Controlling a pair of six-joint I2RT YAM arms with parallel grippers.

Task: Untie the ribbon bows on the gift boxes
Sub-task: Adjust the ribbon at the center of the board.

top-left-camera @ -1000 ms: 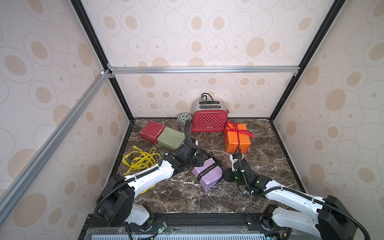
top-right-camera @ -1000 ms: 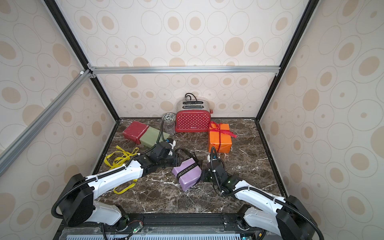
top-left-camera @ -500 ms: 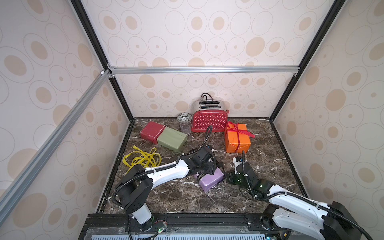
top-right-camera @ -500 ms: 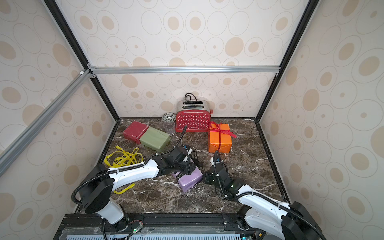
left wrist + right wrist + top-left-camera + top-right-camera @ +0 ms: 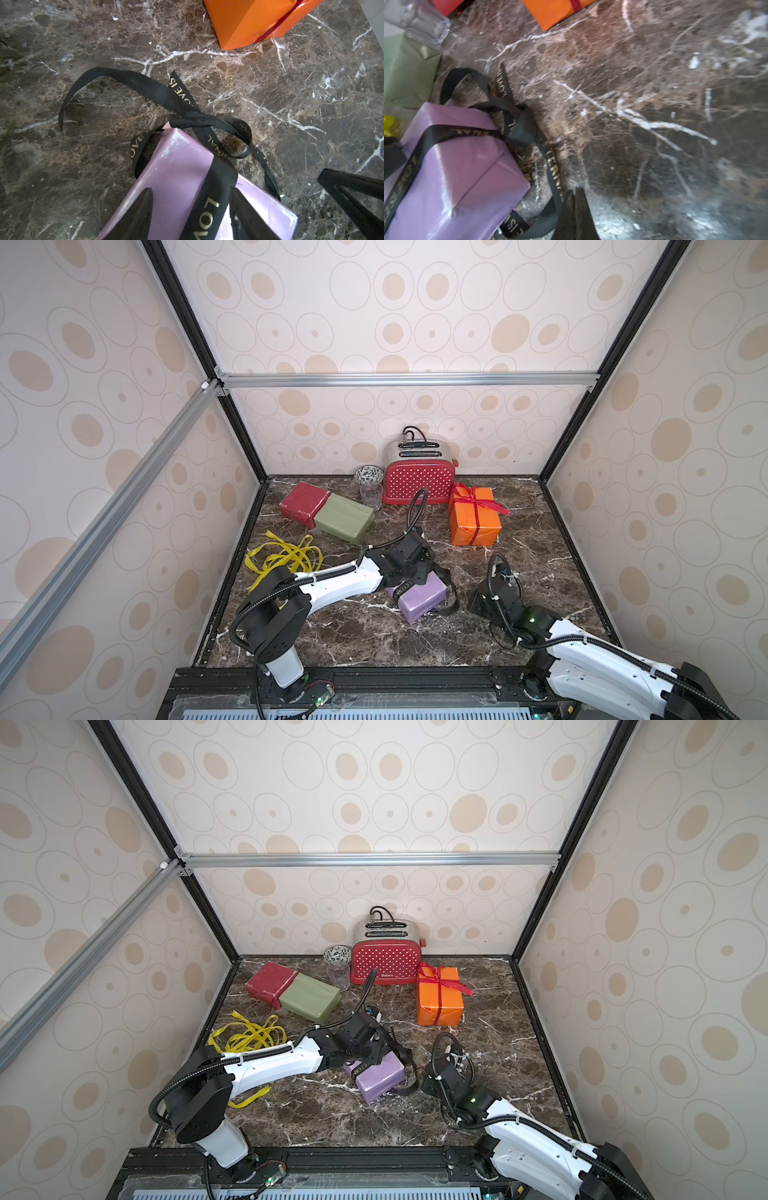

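Four boxes sit on the marble table point(image 5: 540, 572): red box point(image 5: 302, 502) and olive box point(image 5: 343, 517) touching at 10 o'clock, orange box point(image 5: 465, 526) at 2, lilac box point(image 5: 422, 603) just off centre toward 6. Both top views hide the knot of the black ribbon point(image 5: 158, 89) under the left claw point(image 5: 191, 190). The left wrist view shows it bunched off the lilac box's far corner, one loop beside it, tails sprawled on the marble. That claw stands released, fingers point(image 5: 143, 214) astride the ribbon band on the box top. At the box's 3 o'clock the right claw point(image 5: 575, 192) is clenched; its wrist view puts a ribbon loop just beside it, and a pinch cannot be told. The lilac box lies skewed, one corner toward 6, its long axis unclear under the arm. The red ribbon point(image 5: 477, 501) is tied on the orange box; yellow ribbons point(image 5: 286, 558) lie loose at 9.
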